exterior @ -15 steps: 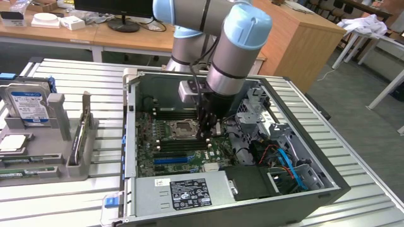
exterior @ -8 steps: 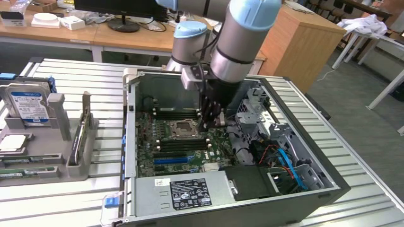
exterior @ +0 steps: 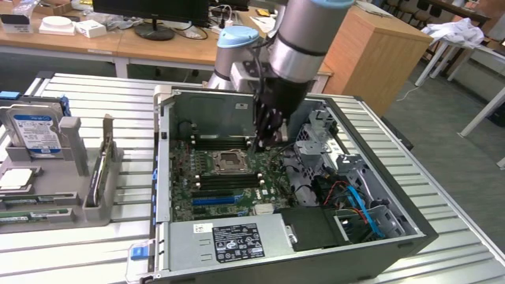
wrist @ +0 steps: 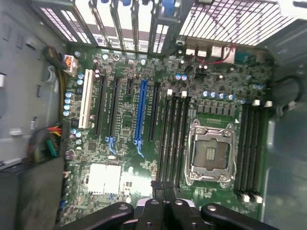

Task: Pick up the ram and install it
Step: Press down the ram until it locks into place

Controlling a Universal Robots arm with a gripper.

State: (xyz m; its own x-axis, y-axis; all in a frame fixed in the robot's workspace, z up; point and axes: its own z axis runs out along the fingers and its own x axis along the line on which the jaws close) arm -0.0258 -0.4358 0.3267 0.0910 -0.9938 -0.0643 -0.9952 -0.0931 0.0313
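Inside the open computer case (exterior: pixel 221 112), the exterior view shows the hand (exterior: pixel 271 136) hanging just above the motherboard (exterior: pixel 183 177), beside the CPU socket (exterior: pixel 229 158). The wrist view adds its fingers (wrist: pixel 171 200) pinched narrowly on the edge-on ram (wrist: pixel 163 185), near empty memory slots (wrist: pixel 175 139).

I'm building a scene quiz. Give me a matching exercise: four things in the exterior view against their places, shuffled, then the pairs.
Things
1. blue-labelled hard drive
2. silver square CPU socket
3. grey power supply with white label
4. black robot gripper

Places
A. in the open computer case, at its near edge
B. hanging above the green motherboard
C. upright in the grey rack, exterior view's left
D. between two banks of black memory slots

Pairs: 1-C, 2-D, 3-A, 4-B
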